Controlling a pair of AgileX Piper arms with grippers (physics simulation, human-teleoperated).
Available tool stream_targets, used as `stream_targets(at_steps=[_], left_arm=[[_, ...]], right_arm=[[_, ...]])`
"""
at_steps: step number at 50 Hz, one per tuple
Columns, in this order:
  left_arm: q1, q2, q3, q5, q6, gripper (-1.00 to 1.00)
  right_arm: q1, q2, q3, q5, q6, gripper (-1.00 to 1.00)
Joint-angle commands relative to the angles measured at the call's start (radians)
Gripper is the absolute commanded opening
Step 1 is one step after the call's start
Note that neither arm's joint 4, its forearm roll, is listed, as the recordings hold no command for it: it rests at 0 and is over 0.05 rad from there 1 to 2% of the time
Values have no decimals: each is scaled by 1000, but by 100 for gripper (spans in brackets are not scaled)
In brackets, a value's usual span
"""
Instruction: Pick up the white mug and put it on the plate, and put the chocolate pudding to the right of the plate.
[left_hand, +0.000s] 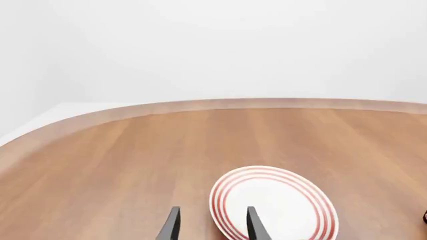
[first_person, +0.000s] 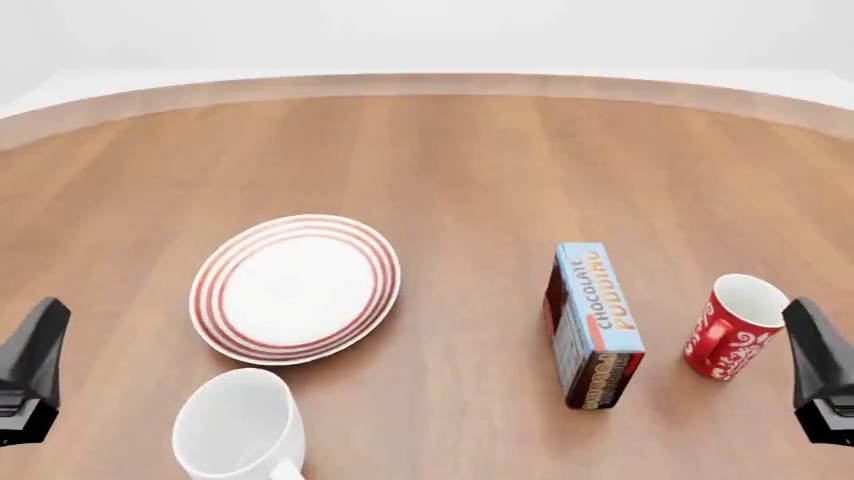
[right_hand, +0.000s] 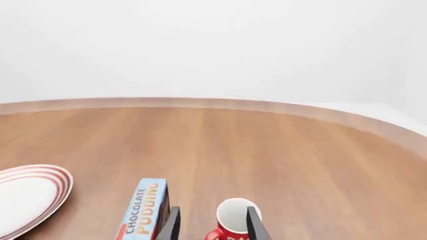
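- Left gripper (first_person: 30, 375) sits at the near left edge of the front view, above the table (first_person: 454, 160) and well apart from every object. In its wrist view the gripper (left_hand: 212, 225) shows two dark fingers (left_hand: 171, 227) parted with only table and plate rim visible between them; it holds nothing.
- White mug (first_person: 240, 430) stands upright at the near left, handle toward the camera edge, just in front of the plate and not on it.
- Plate (first_person: 296, 288) lies flat on the wood, left of centre, with nothing on it. It also appears in the left wrist view (left_hand: 273, 205) and at the edge of the right wrist view (right_hand: 30, 197).
- Chocolate pudding (first_person: 594, 325) lies on the table right of centre, long side running away from the camera, well apart from the plate and beside the red mug. Right wrist view shows it too (right_hand: 143, 210).
- Red mug (first_person: 734, 328) stands upright to the right of the carton, close to the right gripper.
- Right gripper (first_person: 825, 375) is at the near right edge, touching nothing. Its wrist view shows the gripper (right_hand: 212, 225) with fingers (right_hand: 252, 225) spread and empty; the red mug (right_hand: 230, 220) is seen beyond the gap.
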Motion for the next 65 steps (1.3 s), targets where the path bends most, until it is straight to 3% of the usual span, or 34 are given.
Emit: stream_targets(at_steps=[1, 10, 32, 43, 55, 65], left_arm=[[0, 0, 0, 0, 0, 100], [0, 0, 0, 0, 0, 100], [0, 0, 0, 0, 0, 100], [0, 0, 0, 0, 0, 100], [0, 0, 0, 0, 0, 100], [0, 0, 0, 0, 0, 100]], right_arm=[[15, 9, -3, 3, -11, 100], [50, 42, -11, -6, -20, 100], [132, 46, -125, 129, -85, 100], [196, 186, -203, 121, -135, 100], [257, 295, -265, 107, -143, 100], [297, 339, -355, 201, -155, 100]])
